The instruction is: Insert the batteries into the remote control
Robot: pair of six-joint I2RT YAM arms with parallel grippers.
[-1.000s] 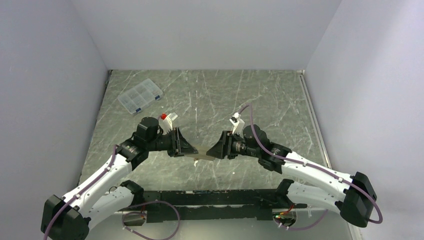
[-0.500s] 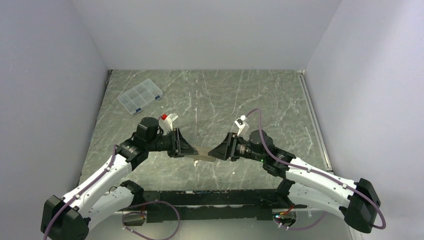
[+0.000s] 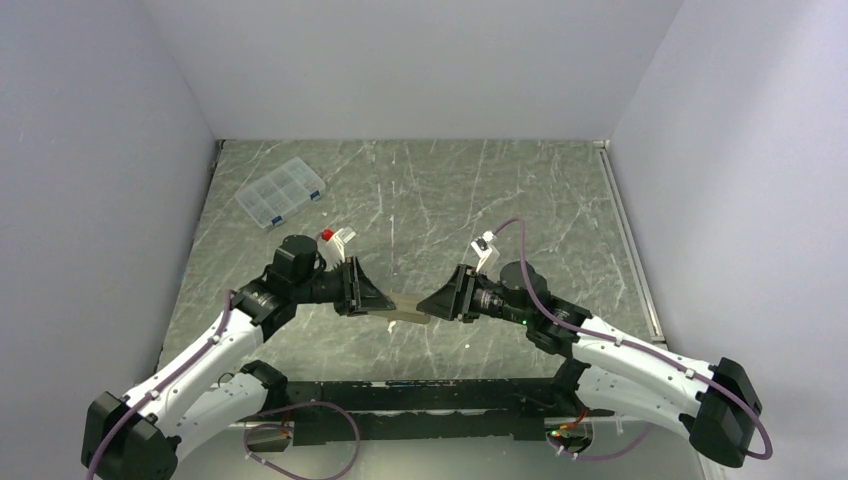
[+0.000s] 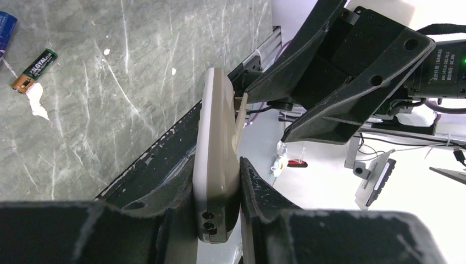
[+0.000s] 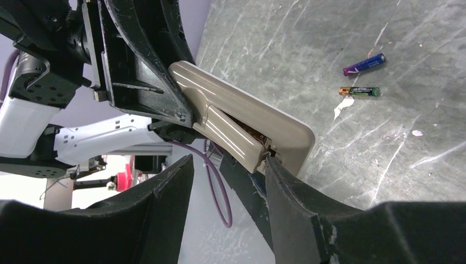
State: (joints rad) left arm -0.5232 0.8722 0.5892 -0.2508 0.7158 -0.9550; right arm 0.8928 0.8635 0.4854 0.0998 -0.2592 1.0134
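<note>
Your left gripper (image 4: pixel 216 184) is clamped on one end of the remote control (image 4: pixel 215 121), holding it off the table (image 5: pixel 329 33) with the beige back turned to the right gripper (image 5: pixel 229 160), which I read as presenting the battery bay. The right jaws stand apart and grip nothing, with one fingertip (image 5: pixel 273 168) at the raised free end of the cover (image 5: pixel 231 136), which isn't off yet. The batteries (image 5: pixel 363 64) lie loose on the marble right beneath the held remote and both grippers; the tight spot is the grippers nose to nose.
</note>
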